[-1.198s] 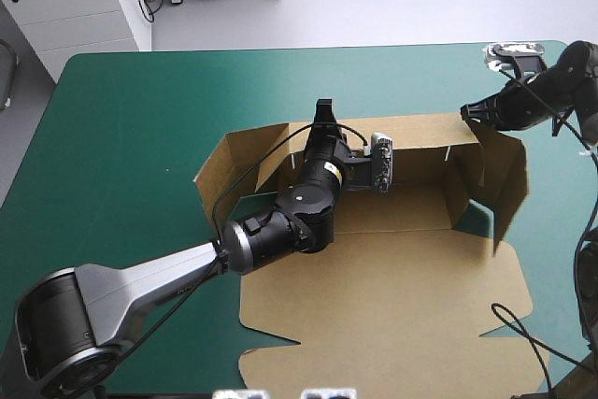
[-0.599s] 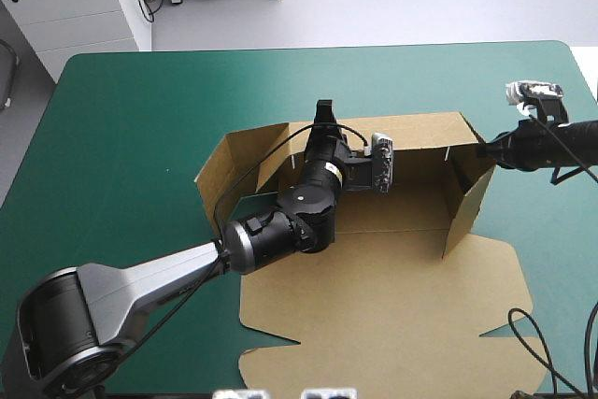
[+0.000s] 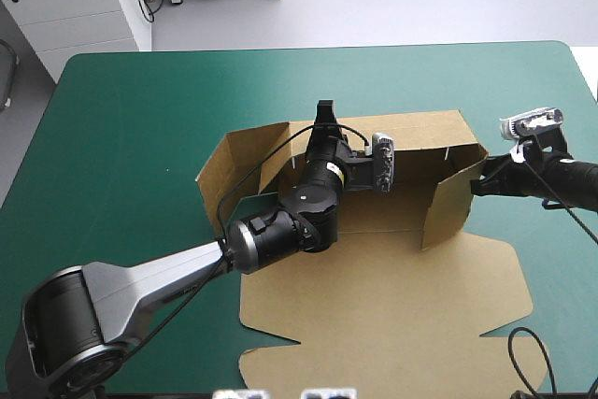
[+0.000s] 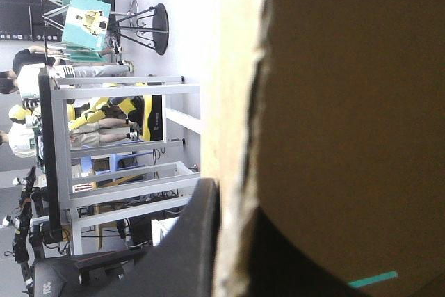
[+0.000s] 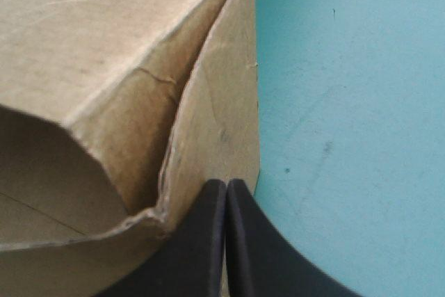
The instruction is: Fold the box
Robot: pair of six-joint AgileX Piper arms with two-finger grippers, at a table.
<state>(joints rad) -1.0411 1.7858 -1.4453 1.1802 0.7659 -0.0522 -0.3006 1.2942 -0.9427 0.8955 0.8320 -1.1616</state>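
On the teal-green bench (image 3: 131,137) the brown box (image 3: 374,296) lay right of centre; left hand (image 3: 324,114) clamped its far wall, right hand (image 3: 477,181), pinched together, touched the right wall; board looked light, stiff, best gripped at edges

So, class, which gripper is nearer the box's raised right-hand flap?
Right. The right gripper, fingers shut, rests against that flap from outside; the left gripper clamps the back wall, further along.
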